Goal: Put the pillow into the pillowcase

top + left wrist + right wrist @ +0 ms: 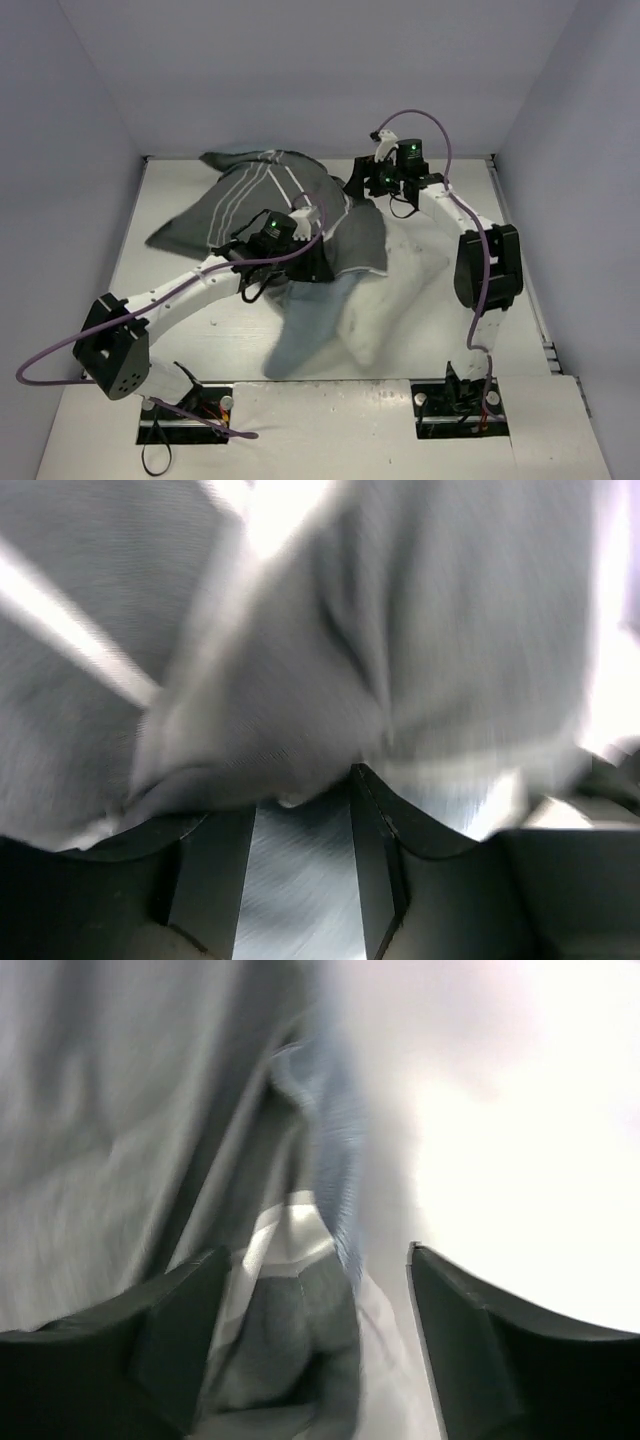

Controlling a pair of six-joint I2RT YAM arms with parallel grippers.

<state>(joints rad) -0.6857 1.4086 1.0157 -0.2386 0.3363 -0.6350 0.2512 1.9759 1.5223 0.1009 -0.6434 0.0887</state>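
The pillowcase lies crumpled at the middle back of the table, dark grey with white stripes, and its pale blue-grey reverse trails toward the front. The white pillow lies right of it, its left part under the dark cloth. My left gripper sits at the pillowcase's near edge. In the left wrist view the gripper has its jaws close together, with grey pillowcase cloth between and over the tips. My right gripper is at the pillowcase's far right edge. In the right wrist view the gripper is open around a bunched fold of pillowcase.
The white table is walled at the back and both sides. The right arm's elbow stands over the table's right side. Purple cables loop from both arms.
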